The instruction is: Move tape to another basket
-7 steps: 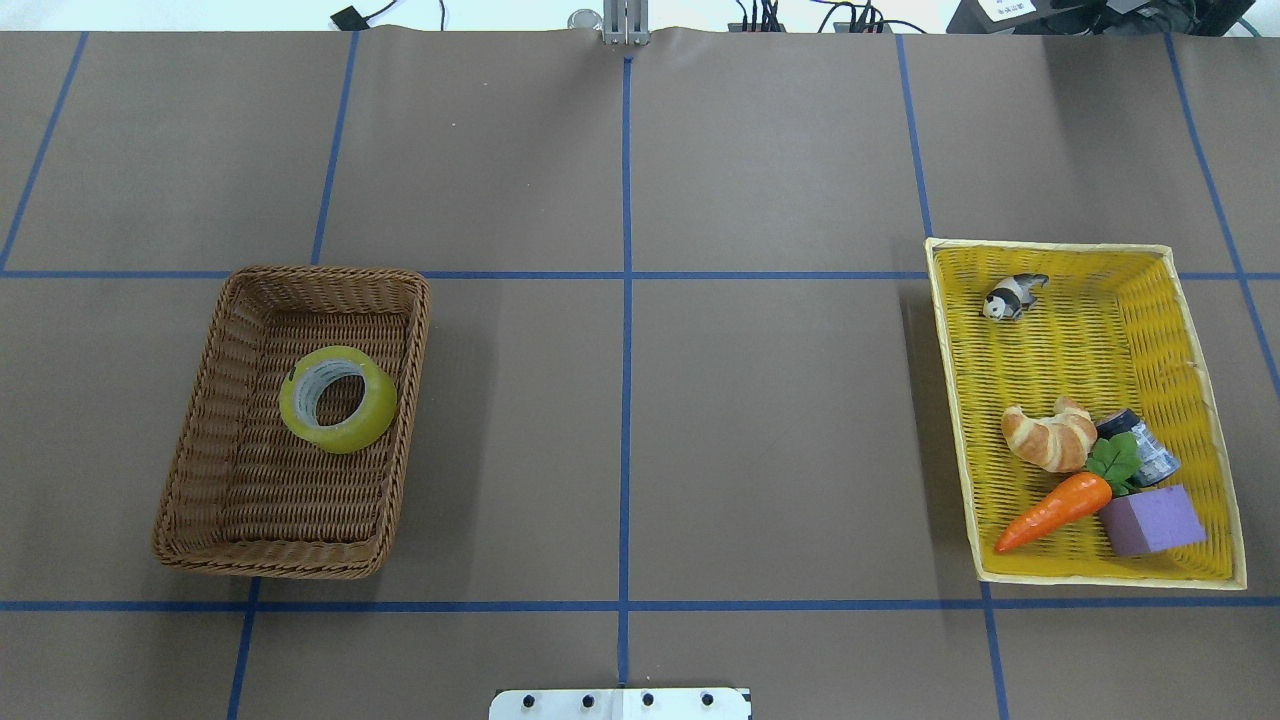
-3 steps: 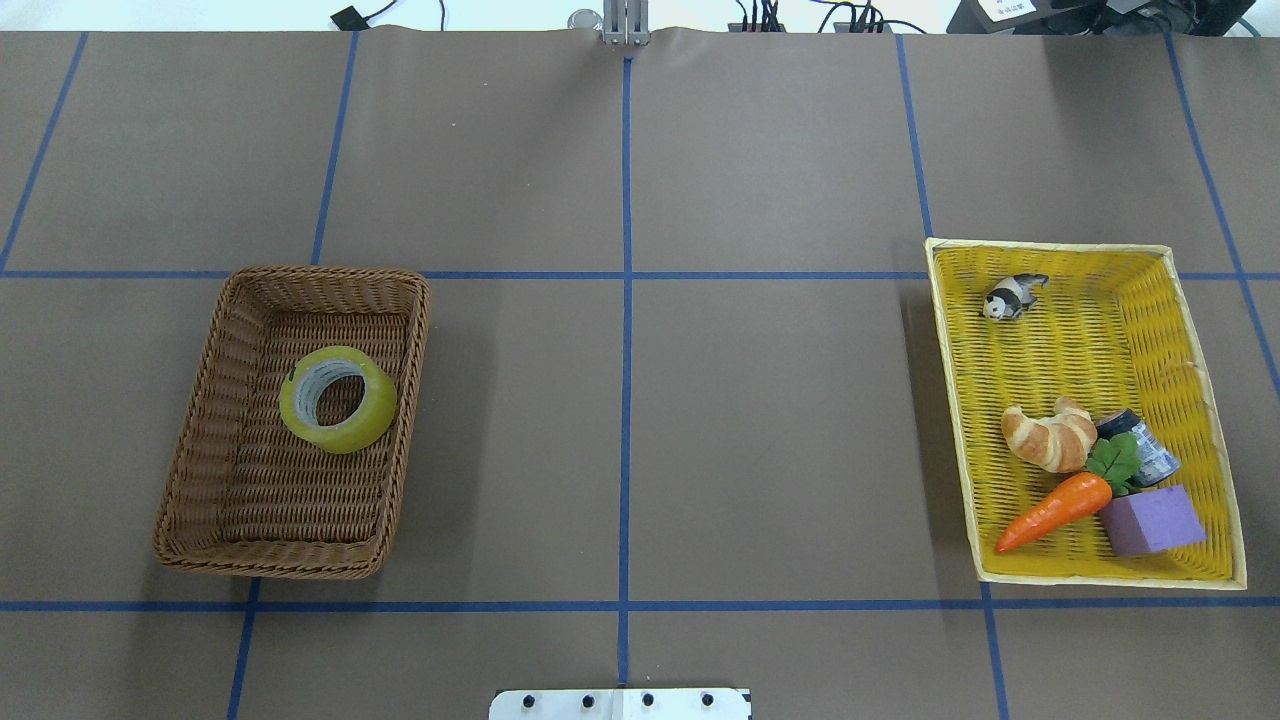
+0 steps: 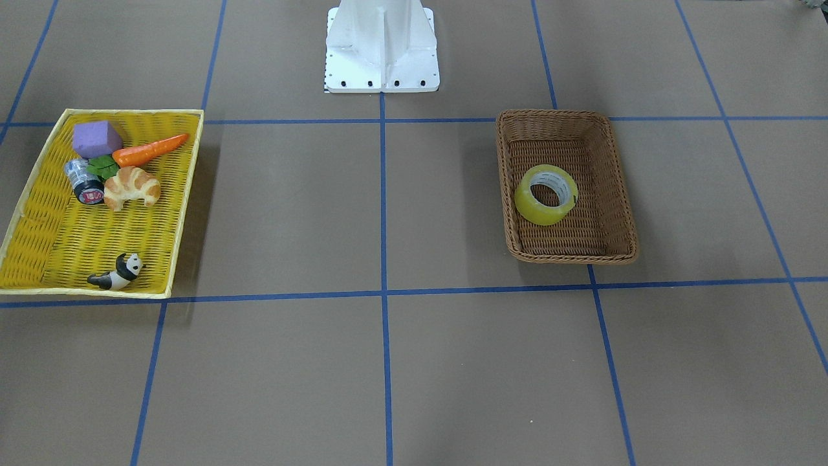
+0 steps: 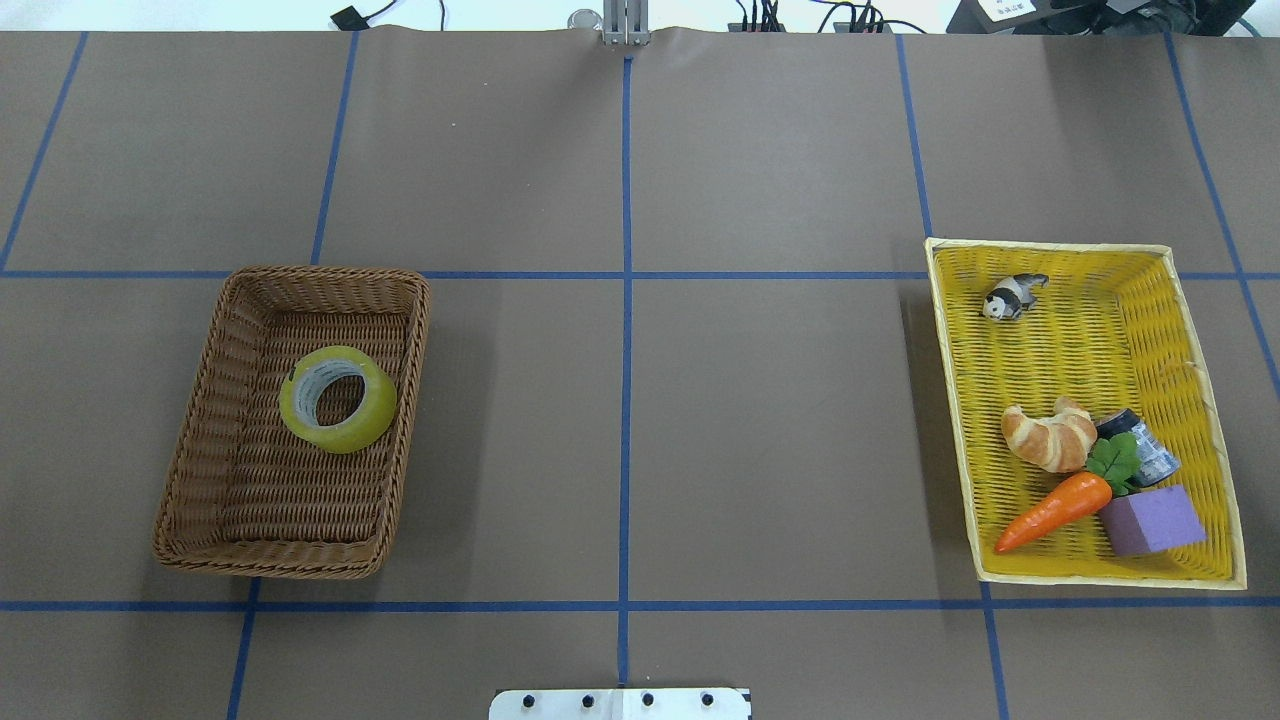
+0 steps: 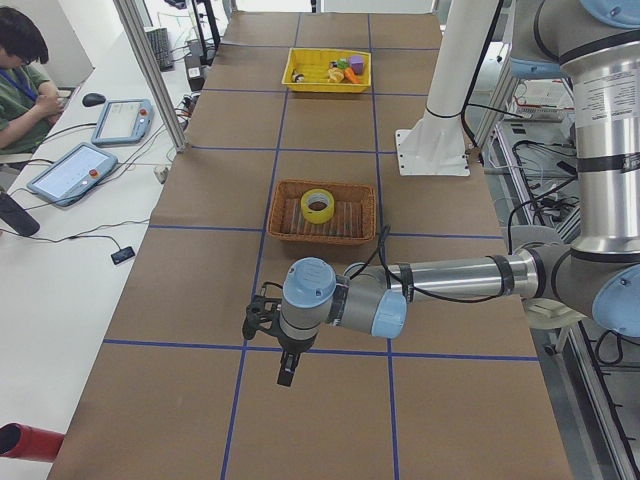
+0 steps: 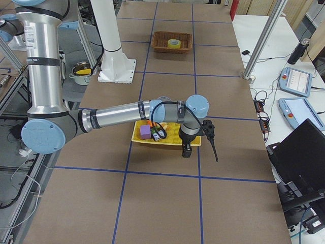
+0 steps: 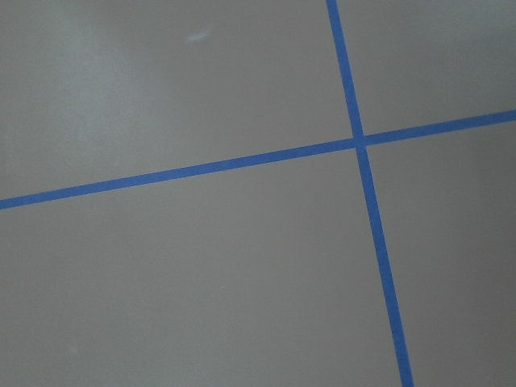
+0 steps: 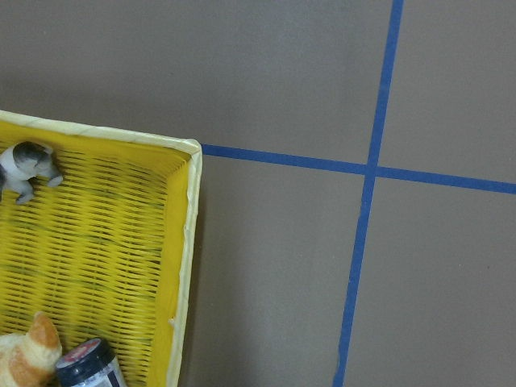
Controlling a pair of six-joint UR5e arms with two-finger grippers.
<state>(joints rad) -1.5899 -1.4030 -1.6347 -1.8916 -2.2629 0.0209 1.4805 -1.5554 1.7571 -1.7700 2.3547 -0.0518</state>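
Note:
The yellow tape [image 4: 372,420] lies flat in the far half of the dark brown wicker basket [image 4: 300,275] on the table's left; both also show in the front view, the tape [image 3: 537,210] inside the basket [image 3: 556,115]. Neither gripper shows in the overhead or front views. In the exterior left view my left gripper [image 5: 287,370] hangs over bare table well short of the basket [image 5: 285,230]. In the exterior right view my right gripper [image 6: 186,150] hangs by the yellow tray's outer edge. I cannot tell whether either is open or shut.
A shallow yellow woven tray [image 4: 1050,245] on the right holds a panda figure [image 4: 1012,297], a croissant [image 4: 1050,438], a carrot [image 4: 1055,510], a purple block [image 4: 1152,520] and a small silver-black cylinder [image 4: 1145,445]. The robot's white base [image 3: 381,45] stands at the near middle edge.

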